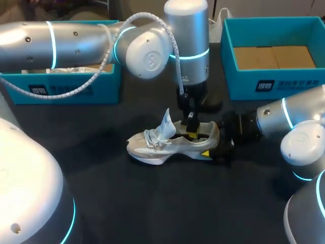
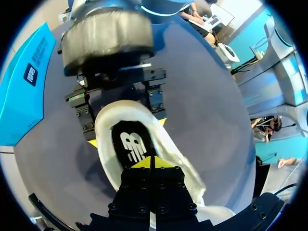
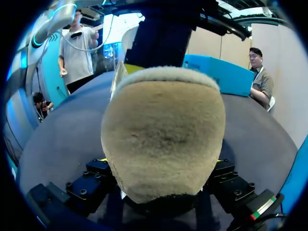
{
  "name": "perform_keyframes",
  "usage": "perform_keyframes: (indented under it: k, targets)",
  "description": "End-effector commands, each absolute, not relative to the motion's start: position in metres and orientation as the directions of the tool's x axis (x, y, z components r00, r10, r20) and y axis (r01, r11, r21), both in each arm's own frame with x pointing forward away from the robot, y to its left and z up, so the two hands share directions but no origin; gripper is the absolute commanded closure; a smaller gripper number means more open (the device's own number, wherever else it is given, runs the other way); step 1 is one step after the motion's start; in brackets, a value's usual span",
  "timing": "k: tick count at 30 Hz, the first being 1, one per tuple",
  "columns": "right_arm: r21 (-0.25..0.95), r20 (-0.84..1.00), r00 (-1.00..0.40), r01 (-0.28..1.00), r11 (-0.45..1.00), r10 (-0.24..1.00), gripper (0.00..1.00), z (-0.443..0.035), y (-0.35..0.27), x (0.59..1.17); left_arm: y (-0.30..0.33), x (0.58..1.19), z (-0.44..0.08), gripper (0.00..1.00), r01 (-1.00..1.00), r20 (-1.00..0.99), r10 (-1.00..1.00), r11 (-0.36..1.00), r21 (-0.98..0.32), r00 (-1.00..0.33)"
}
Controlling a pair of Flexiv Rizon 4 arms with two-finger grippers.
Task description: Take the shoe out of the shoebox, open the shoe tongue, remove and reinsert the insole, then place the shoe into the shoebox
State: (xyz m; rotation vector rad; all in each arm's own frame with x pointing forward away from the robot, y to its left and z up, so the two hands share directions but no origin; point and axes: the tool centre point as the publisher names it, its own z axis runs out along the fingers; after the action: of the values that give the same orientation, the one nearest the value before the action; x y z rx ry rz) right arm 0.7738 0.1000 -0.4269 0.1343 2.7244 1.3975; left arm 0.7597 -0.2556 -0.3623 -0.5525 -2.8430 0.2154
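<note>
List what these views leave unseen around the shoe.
Head view: left tool tips, sunk in the shoe.
Left wrist view: whether it pinches the insole; its own body covers the contact.
Right wrist view: right tool tips, behind the heel.

Open table point(image 1: 167, 203) around the shoe point(image 1: 152, 146) toe; left claw point(image 1: 192, 133) in its opening, right claw point(image 1: 216, 145) at heel.

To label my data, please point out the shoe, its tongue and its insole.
shoe point(image 1: 172, 147): head view, middle of its side.
tongue point(image 1: 166, 124): head view, its raised flap.
insole point(image 2: 130, 144): left wrist view, its black printed part.
</note>
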Motion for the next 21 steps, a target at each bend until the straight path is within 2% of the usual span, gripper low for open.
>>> perform_keyframes:
  k: [1, 14, 15, 16, 18, 20, 21]
  targets:
    - [0.81, -0.028, -0.993, 0.043, 0.585, 0.113, 1.0, -0.431, 0.102, 0.775, -0.256, 0.763, -0.373, 1.0, 0.346, 0.202, 0.382, 0.919, -0.191, -0.902]
    - [0.81, -0.028, -0.993, 0.043, 0.585, 0.113, 1.0, -0.431, 0.102, 0.775, -0.25, 0.756, -0.387, 1.0, 0.341, 0.202, 0.375, 0.922, -0.183, -0.905]
    - [0.81, -0.028, -0.993, 0.043, 0.585, 0.113, 1.0, -0.431, 0.102, 0.775, -0.25, 0.755, -0.387, 0.96, 0.341, 0.203, 0.375, 0.922, -0.185, -0.904]
    - [0.81, -0.028, -0.993, 0.043, 0.585, 0.113, 1.0, -0.431, 0.102, 0.775, -0.25, 0.755, -0.388, 0.8, 0.342, 0.208, 0.377, 0.921, -0.184, -0.903]
    - [0.81, -0.028, -0.993, 0.043, 0.585, 0.113, 1.0, -0.431, 0.102, 0.775, -0.25, 0.753, -0.39, 0.93, 0.349, 0.215, 0.384, 0.919, -0.185, -0.898]
    - [0.81, -0.028, -0.993, 0.043, 0.585, 0.113, 1.0, -0.431, 0.102, 0.775, -0.25, 0.752, -0.391, 1.0, 0.352, 0.218, 0.387, 0.918, -0.185, -0.896]
    - [0.81, -0.028, -0.993, 0.043, 0.585, 0.113, 1.0, -0.431, 0.102, 0.775, -0.25, 0.751, -0.391, 1.0, 0.357, 0.223, 0.394, 0.915, -0.191, -0.892]
